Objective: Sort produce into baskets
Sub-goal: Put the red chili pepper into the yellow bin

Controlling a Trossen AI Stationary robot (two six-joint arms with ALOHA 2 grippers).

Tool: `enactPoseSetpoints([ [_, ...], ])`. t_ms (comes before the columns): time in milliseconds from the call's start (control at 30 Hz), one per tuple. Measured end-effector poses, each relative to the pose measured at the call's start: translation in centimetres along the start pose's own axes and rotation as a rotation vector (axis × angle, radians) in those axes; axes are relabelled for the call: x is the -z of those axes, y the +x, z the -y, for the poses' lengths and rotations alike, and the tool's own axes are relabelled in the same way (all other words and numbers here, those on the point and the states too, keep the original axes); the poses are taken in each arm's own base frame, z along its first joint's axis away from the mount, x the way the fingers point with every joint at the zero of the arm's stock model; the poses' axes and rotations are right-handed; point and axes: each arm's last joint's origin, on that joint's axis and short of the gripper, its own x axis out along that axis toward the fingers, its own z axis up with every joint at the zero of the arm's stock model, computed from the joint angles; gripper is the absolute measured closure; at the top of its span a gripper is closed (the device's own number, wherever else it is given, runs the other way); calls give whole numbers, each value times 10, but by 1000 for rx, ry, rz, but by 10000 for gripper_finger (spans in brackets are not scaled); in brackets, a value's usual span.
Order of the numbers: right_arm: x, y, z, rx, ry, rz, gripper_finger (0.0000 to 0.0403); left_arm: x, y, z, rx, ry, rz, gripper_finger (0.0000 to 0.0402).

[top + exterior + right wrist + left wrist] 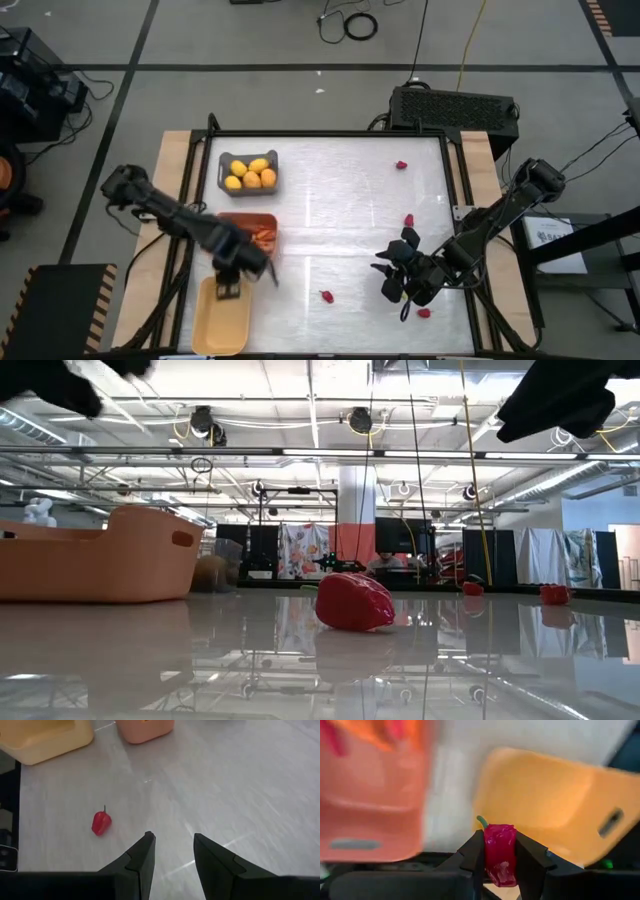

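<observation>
Hovering over the pale yellow basket (222, 320), the left gripper (500, 865) pinches a small red piece (500, 854) with a green stem between its fingers. Just beside it, the orange basket (248, 232) holds carrots (263, 236); the grey basket (247, 172) holds lemons (250, 174). The right gripper (172, 851) hangs over the table (340, 220) with fingers parted and empty, another red piece (101, 822) lying near it.

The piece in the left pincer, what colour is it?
Red, with a small green stem; the piece shows best in the left wrist view.
</observation>
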Motion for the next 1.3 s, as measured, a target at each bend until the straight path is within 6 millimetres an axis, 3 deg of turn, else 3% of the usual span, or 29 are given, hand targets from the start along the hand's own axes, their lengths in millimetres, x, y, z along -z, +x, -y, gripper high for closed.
enactPoseSetpoints([
  [233, -2, 0, 1, 2, -52, 2, 277, 25, 17, 51, 108, 268, 69, 313],
  [367, -4, 3, 3, 15, -77, 5, 277, 34, 26, 67, 139, 358, 116, 313],
  [600, -10, 8, 8, 39, -116, 9, 277, 44, 37, 70, 91, 208, 121, 304],
  [1033, -16, 13, 13, 66, -149, 12, 277, 35, 35, 65, -8, 143, 277, 185],
  [1300, -16, 13, 13, 67, -156, 12, 277, 7, 19, 82, 66, 419, 637, 178],
])
